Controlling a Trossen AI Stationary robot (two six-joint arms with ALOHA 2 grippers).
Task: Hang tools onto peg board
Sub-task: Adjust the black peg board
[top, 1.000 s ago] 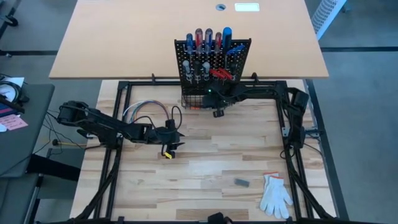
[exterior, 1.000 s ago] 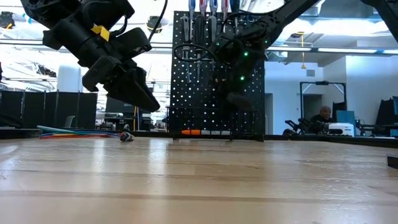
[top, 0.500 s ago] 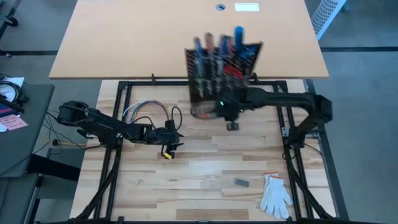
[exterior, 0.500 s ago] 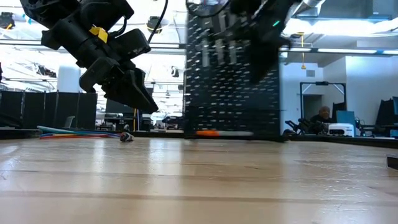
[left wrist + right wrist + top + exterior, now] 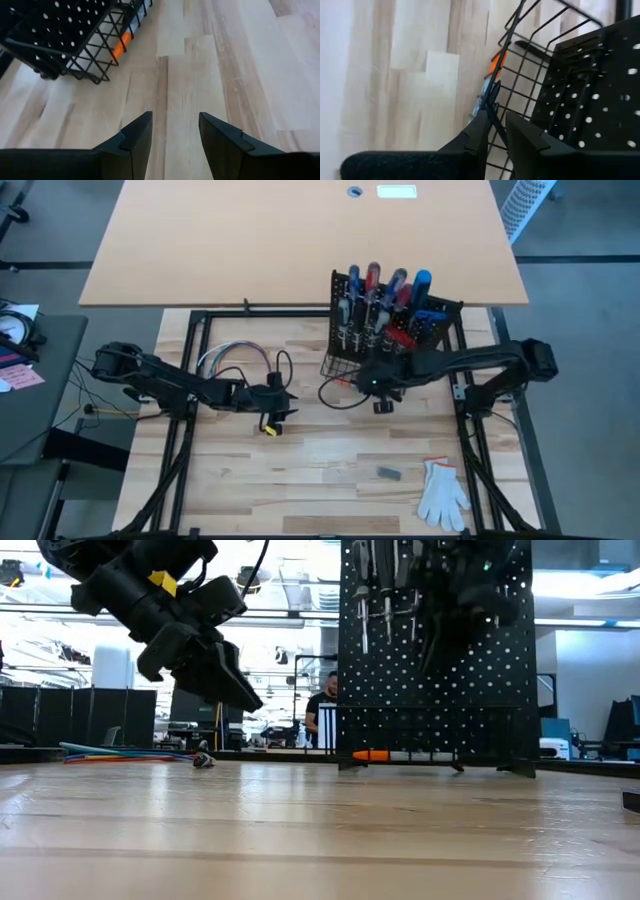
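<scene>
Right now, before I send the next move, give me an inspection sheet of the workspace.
Surface: pale wood table.
Job's things: peg board upright, tools hanging; orange-tipped tool in its basket.
Clutter: white glove, small dark item.
Grippers: right gripper, jaws closed on the basket wire; left gripper open, holding nothing.
Cables: coloured wire loop.
Surroundings: a person behind the board.

No text, label, brand, number or sign can be read anywhere in these views.
</scene>
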